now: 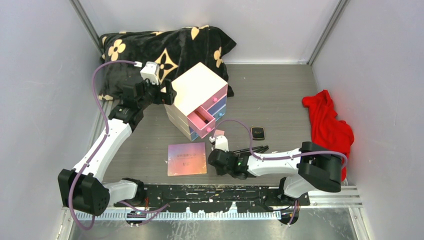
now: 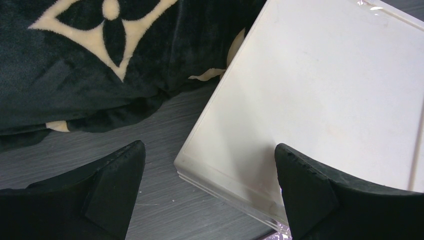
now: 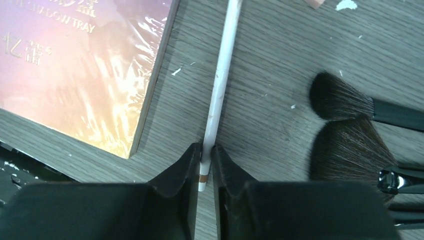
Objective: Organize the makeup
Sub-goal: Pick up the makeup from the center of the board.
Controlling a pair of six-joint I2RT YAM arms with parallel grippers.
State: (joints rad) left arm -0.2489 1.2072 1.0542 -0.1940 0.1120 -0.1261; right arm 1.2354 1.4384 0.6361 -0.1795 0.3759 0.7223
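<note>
The makeup lies on the grey table in front of the drawer box. In the right wrist view a thin white stick [image 3: 220, 80] lies beside the iridescent pink palette [image 3: 80, 65], and my right gripper [image 3: 207, 152] is shut on the stick's near end, both fingers touching it. Three black-handled brushes [image 3: 345, 145] lie to its right. From above, the right gripper [image 1: 216, 159] sits low between the palette [image 1: 187, 159] and the brushes [image 1: 250, 149]. A tiny pink compact [image 1: 218, 133] and a black compact [image 1: 258, 133] lie further back. My left gripper [image 2: 210, 155] hangs open over the cream box's corner [image 2: 320, 90].
The cream drawer box [image 1: 197, 92] stands mid-table with one pink drawer [image 1: 202, 120] pulled out. A black blanket with cream flowers [image 1: 165, 47] is heaped at the back left, touching the box. A red cloth [image 1: 327, 125] lies at the right wall.
</note>
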